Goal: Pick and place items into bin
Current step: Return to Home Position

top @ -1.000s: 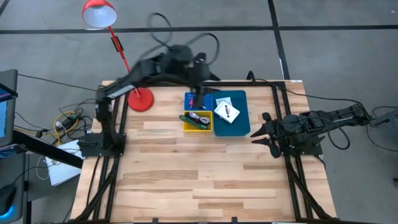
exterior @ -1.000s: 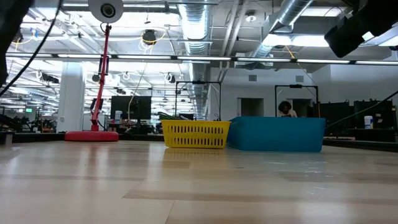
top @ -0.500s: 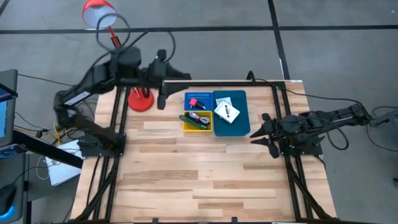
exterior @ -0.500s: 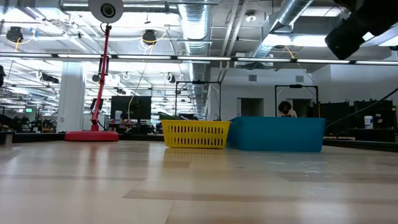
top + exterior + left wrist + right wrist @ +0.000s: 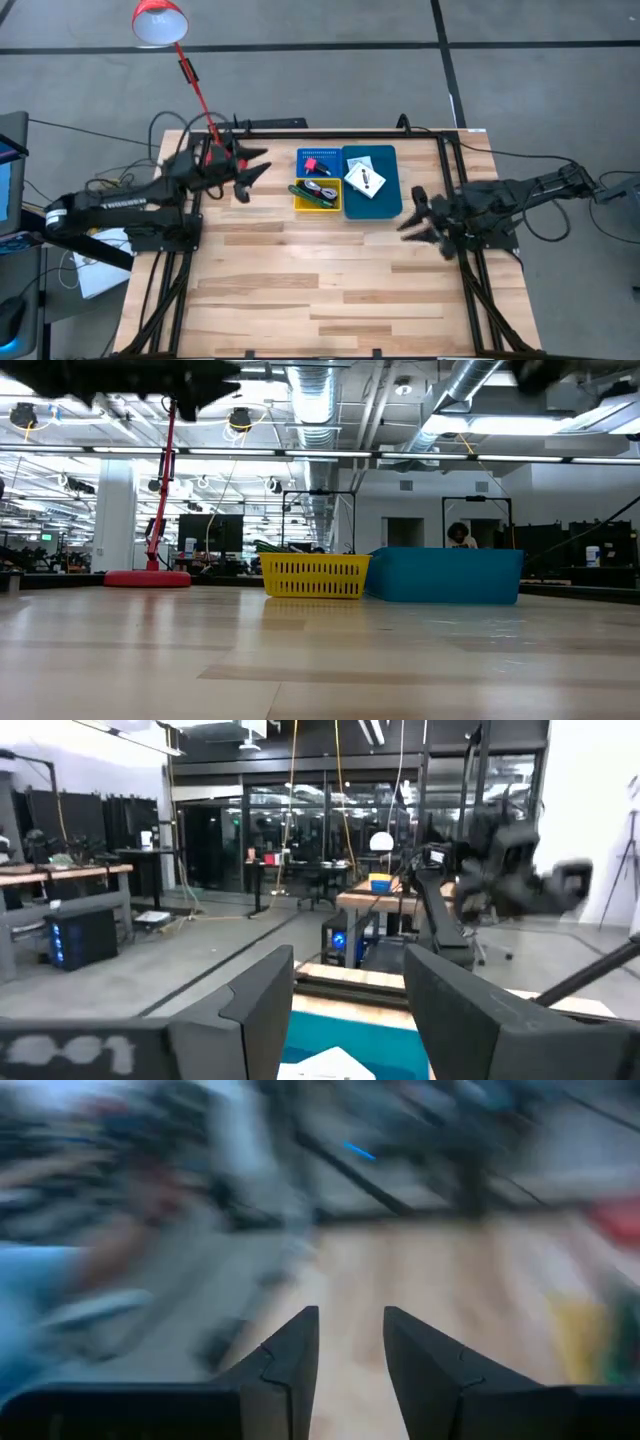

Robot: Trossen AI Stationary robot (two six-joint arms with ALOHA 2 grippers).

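Left hand (image 5: pixel 252 175) hovers over the worktop (image 5: pixel 300 290) at 10 o'clock from centre, fingers spread, nothing held. Right hand (image 5: pixel 411 215) sits at 3 o'clock near the edge, fingers apart, also empty. Bins are at 12 o'clock, side by side. Yellow bin (image 5: pixel 300 207) holds the green-handled tool (image 5: pixel 303 191) and whitish cables (image 5: pixel 323 188). Blue bin (image 5: pixel 392 200), at its 3 o'clock, holds the white flat packet (image 5: pixel 365 179) and clear printed packet (image 5: pixel 358 160). Small red-pink block (image 5: pixel 314 165) lies at the yellow bin's 12 o'clock on something blue; can't tell which bin.

Yellow bin (image 5: pixel 318 210) beside blue bin (image 5: pixel 389 200), white packet (image 5: pixel 365 179) inside
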